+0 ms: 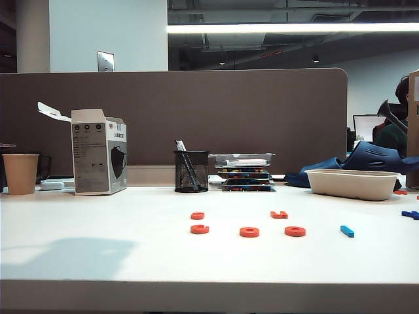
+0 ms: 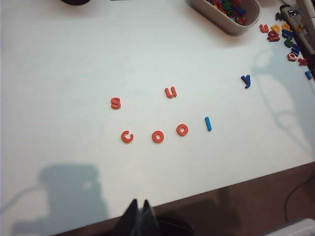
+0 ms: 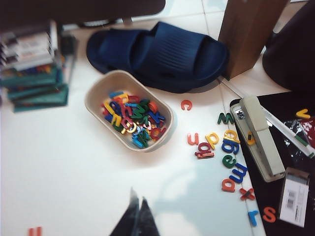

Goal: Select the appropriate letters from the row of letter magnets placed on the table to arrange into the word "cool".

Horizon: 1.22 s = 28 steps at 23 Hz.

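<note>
Left tool point(image 2: 139, 216) hangs closed and empty above the desk point(image 2: 59, 59) edge; right tool point(image 3: 136, 216), pinched closed and empty, hovers near the tray point(image 3: 93, 96). The c point(image 2: 127, 137), o point(image 2: 158, 136), o point(image 2: 182, 130), l point(image 2: 208, 123) lie in line: light, stiff, thin, probably best pinched across their edges.

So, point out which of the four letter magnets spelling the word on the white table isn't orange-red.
The light-blue straight bar "l", at the end of the row after the second ring. The open C and both closed rings are orange-red.
</note>
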Each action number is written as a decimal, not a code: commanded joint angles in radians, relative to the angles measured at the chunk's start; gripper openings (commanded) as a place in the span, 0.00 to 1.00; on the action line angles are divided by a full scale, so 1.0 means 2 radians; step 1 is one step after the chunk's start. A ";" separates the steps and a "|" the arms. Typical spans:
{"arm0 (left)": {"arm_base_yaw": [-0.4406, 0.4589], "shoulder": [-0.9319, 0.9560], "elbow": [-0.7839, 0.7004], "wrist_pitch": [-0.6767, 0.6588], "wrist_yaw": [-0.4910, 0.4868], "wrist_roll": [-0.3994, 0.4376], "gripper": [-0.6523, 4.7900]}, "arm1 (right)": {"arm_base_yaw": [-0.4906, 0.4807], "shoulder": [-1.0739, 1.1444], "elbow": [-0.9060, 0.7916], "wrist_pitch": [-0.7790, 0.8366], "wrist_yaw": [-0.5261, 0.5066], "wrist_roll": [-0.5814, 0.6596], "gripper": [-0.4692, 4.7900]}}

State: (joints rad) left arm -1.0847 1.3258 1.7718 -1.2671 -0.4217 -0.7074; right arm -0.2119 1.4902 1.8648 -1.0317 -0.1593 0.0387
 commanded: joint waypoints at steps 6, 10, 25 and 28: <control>0.103 -0.002 0.014 0.237 -0.009 0.260 0.11 | -0.016 -0.058 -0.002 -0.010 -0.023 0.011 0.09; 0.256 -0.002 0.050 0.246 0.071 0.292 0.11 | -0.019 -0.112 -0.061 0.014 -0.022 0.016 0.09; 0.514 -0.152 -0.019 0.198 0.148 0.329 0.11 | -0.001 -0.378 -0.404 0.099 -0.055 0.033 0.09; 0.514 -0.203 -0.068 0.196 0.165 0.312 0.11 | 0.014 -0.406 -0.448 0.116 -0.055 0.033 0.09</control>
State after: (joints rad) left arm -0.0570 0.9527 1.6711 -0.8722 -0.1219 -0.0616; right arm -0.1955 0.6945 0.9981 -0.8413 -0.2649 0.1020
